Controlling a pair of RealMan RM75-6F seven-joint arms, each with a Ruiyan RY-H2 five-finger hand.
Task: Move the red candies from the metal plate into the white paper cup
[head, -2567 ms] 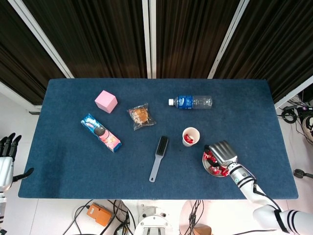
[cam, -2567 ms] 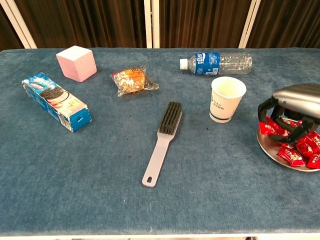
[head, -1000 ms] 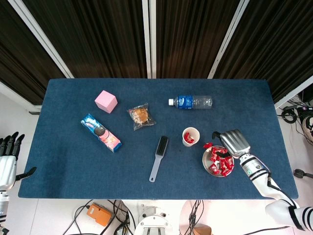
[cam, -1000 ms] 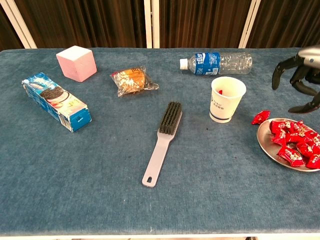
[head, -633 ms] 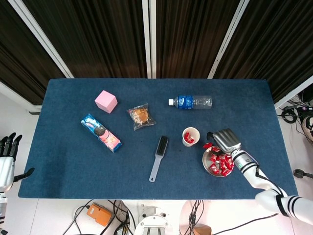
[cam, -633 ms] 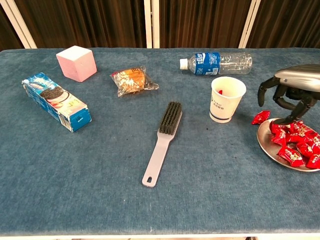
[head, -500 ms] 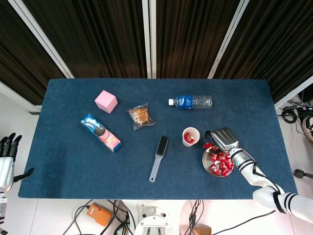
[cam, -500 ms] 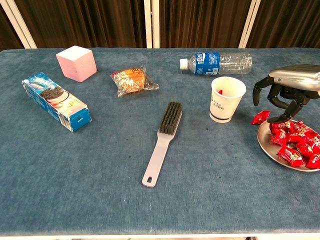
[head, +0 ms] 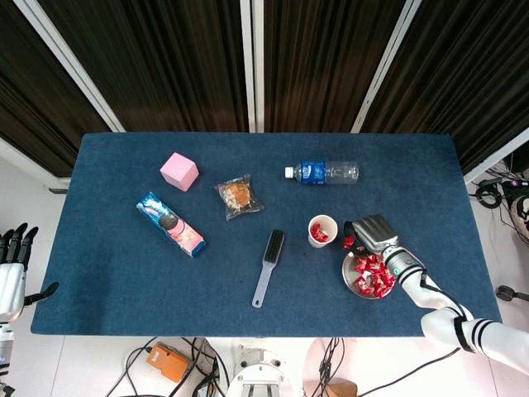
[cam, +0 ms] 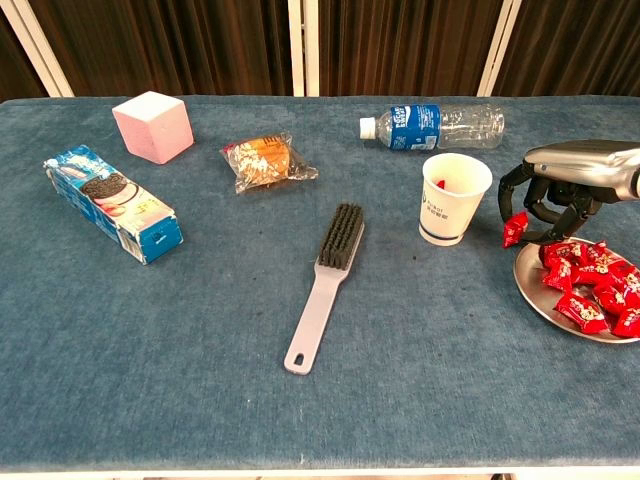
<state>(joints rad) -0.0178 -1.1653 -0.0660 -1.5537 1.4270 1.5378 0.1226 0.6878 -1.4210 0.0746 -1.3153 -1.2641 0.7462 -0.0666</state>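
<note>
A dark blue felt-covered surface fills both views, backed by dark ribbed curtain panels with white frame bars between them. In the head view, pale floor, cables and an orange box lie below the near edge.

On the surface, from larger to smaller: a blue cookie box lies at the left, a clear water bottle with a blue label lies on its side at the back, and a grey brush lies near the middle, bristles pointing away. A pink cube sits at the back left, with a wrapped pastry beside it. The white paper cup stands upright right of the brush, with red showing inside it. The metal plate sits at the right edge, holding a heap of red candies; the chest view cuts the plate off.

The right robot hand hangs between cup and plate, fingers curled downward, pinching one red candy at its fingertips, just beside the cup. Whether that candy touches the felt cannot be told. The left robot hand shows only in the head view, off the left edge of the surface, fingers straight and apart, holding nothing; its lower part is cut off.

The print on the cup is too small to read.
</note>
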